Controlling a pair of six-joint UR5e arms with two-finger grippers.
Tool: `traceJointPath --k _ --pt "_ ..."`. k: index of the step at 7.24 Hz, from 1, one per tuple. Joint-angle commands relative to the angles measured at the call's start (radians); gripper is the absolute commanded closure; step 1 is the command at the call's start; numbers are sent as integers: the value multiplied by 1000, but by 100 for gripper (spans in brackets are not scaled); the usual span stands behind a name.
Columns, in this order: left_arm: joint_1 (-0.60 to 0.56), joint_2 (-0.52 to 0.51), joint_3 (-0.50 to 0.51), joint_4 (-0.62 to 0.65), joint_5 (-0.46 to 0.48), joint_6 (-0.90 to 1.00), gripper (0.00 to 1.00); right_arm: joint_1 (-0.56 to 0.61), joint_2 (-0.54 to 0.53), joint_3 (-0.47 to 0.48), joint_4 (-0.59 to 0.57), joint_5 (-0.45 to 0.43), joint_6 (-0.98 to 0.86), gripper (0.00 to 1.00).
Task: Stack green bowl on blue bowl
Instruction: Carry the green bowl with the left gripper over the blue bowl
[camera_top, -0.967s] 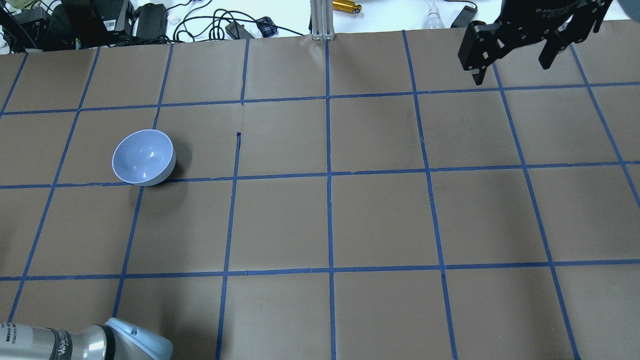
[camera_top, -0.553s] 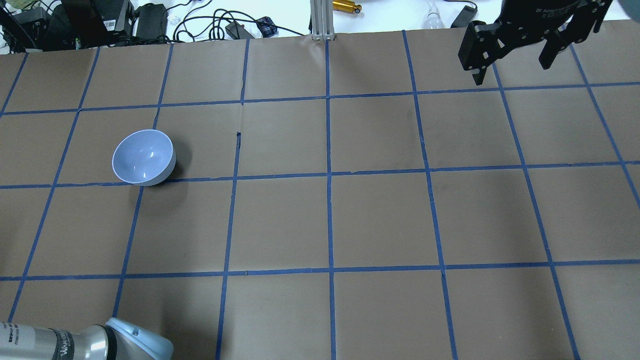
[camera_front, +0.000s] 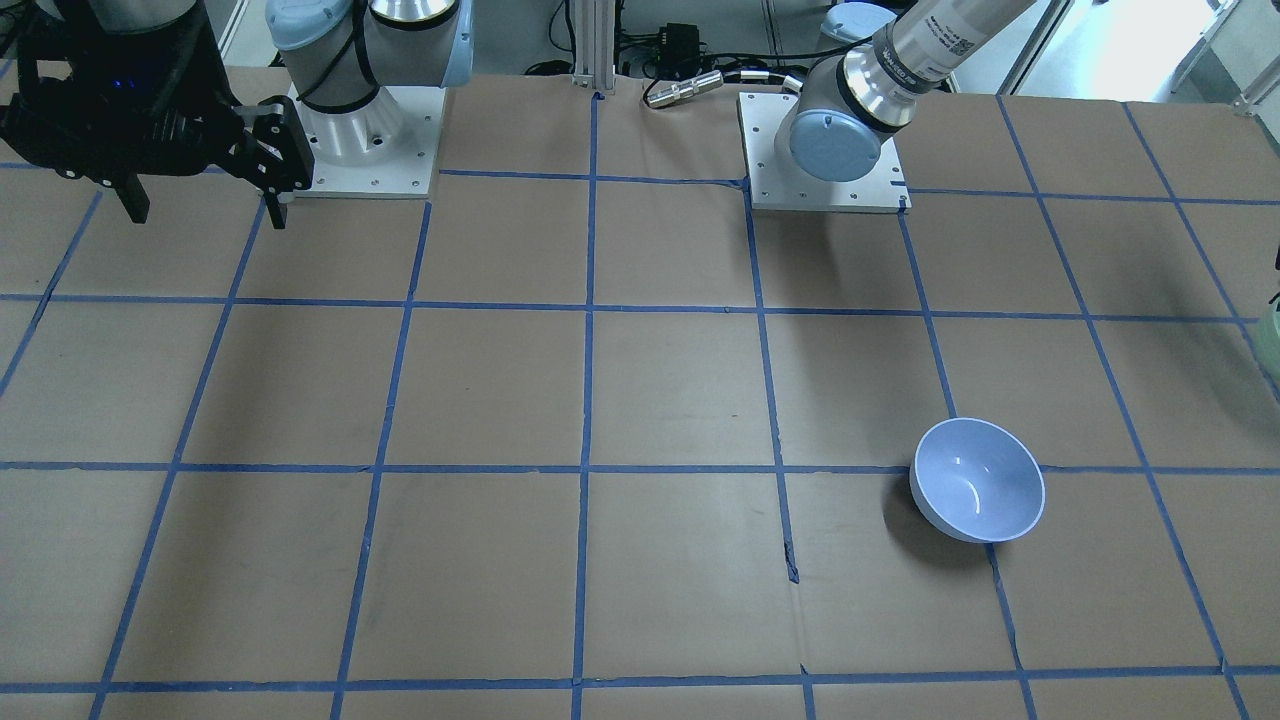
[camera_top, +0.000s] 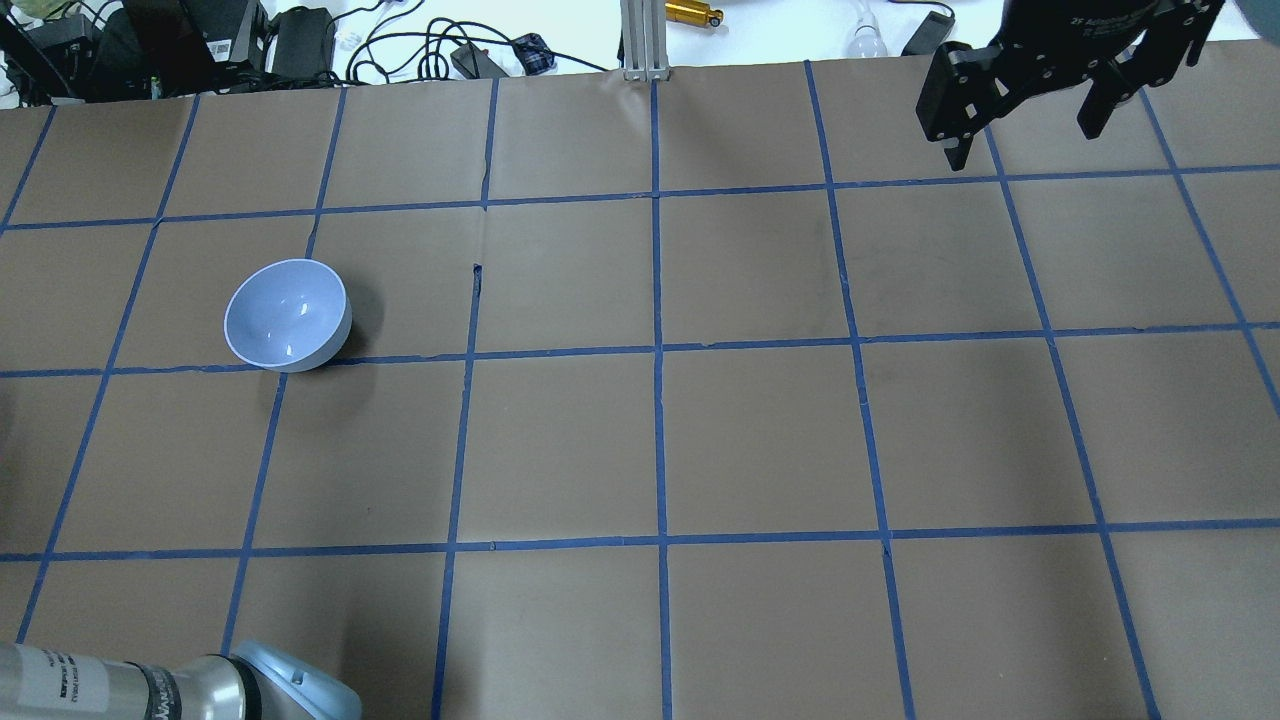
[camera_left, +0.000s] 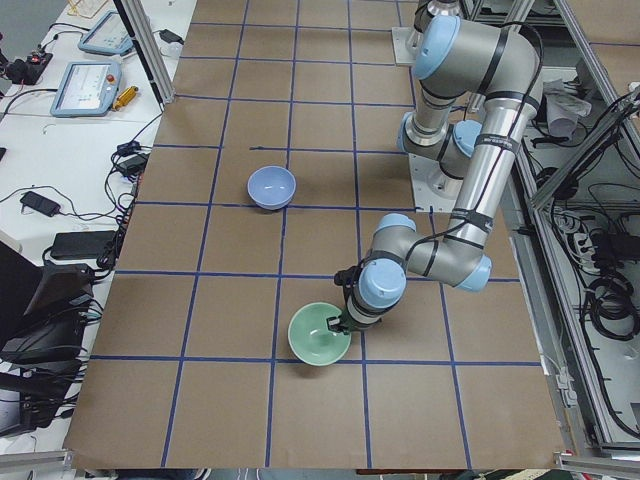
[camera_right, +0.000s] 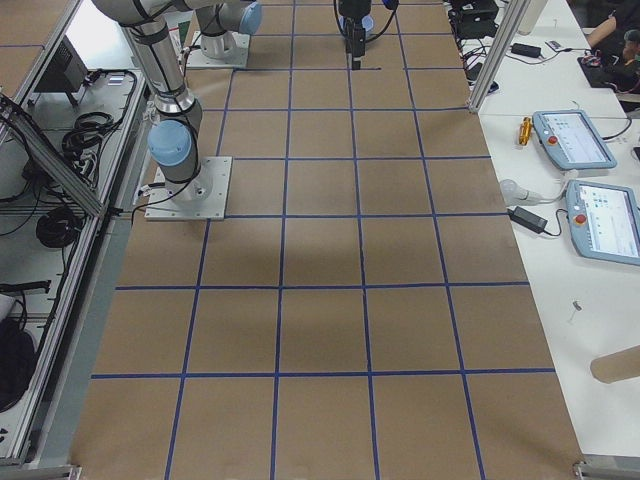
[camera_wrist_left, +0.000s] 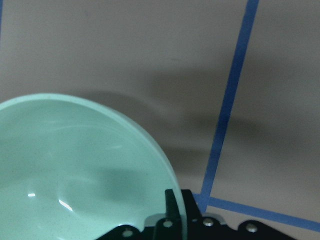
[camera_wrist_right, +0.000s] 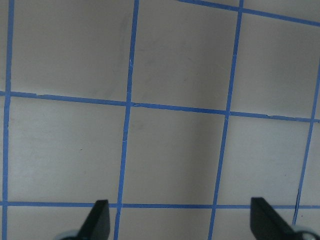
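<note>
The green bowl (camera_left: 318, 338) is upright at the table's left end. It fills the lower left of the left wrist view (camera_wrist_left: 75, 170), and a sliver of it shows at the front-facing view's right edge (camera_front: 1273, 345). My left gripper (camera_left: 341, 322) is shut on the bowl's rim; one finger (camera_wrist_left: 172, 202) shows against the rim. The blue bowl (camera_top: 287, 315) stands upright and empty, apart from the green one, and also shows in the front-facing view (camera_front: 978, 480) and the left side view (camera_left: 272, 186). My right gripper (camera_top: 1025, 135) hangs open and empty over the far right, seen also from its wrist (camera_wrist_right: 182, 222).
Brown paper with a blue tape grid (camera_top: 660, 350) covers the table. Cables and devices (camera_top: 200, 40) and an aluminium post (camera_top: 640, 40) lie beyond the far edge. The arm base plates (camera_front: 820, 150) sit on the robot's side. My left arm's elbow (camera_top: 200, 685) shows at the overhead view's bottom left.
My left arm's elbow has shifted down and slightly right in the overhead view. The blue bowl and my right gripper have stayed where they were.
</note>
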Motion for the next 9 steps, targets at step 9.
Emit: traceJointPath --k 9 --pt "-739 164 -16 -206 110 -687 100 0 0 0 0 0 0 0"
